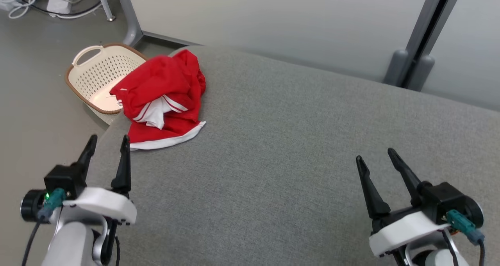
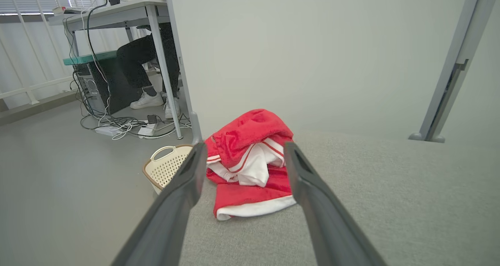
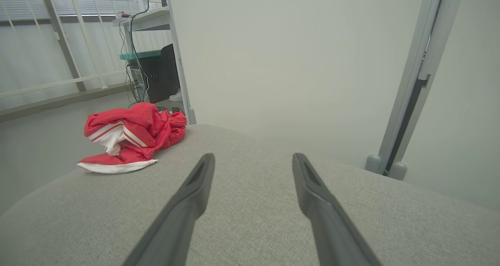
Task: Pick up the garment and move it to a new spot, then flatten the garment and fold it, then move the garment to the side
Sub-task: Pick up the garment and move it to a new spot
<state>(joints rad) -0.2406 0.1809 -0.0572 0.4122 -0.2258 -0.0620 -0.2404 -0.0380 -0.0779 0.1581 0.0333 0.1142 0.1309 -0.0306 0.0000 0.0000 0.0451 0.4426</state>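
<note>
The garment (image 1: 162,98), red with white trim, lay bunched in a heap at the far left corner of the grey padded worktop (image 1: 293,149), apart from both grippers. It was judged to be light, soft and limp, likely to sag and unfold when lifted. The white hem lying flat at its near edge was judged the best hold, since a pinch on the raised folds might catch several layers at once.

The left gripper (image 1: 109,138) was held just short of the hem with its jaws apart and empty. The right gripper (image 1: 375,155) was held well away over bare worktop, its jaws likewise apart.

A perforated basket (image 1: 97,74) stood on the floor (image 1: 35,102) close beside that corner. A slipped garment might fall there. Nothing was seen between the left gripper and the cloth.
</note>
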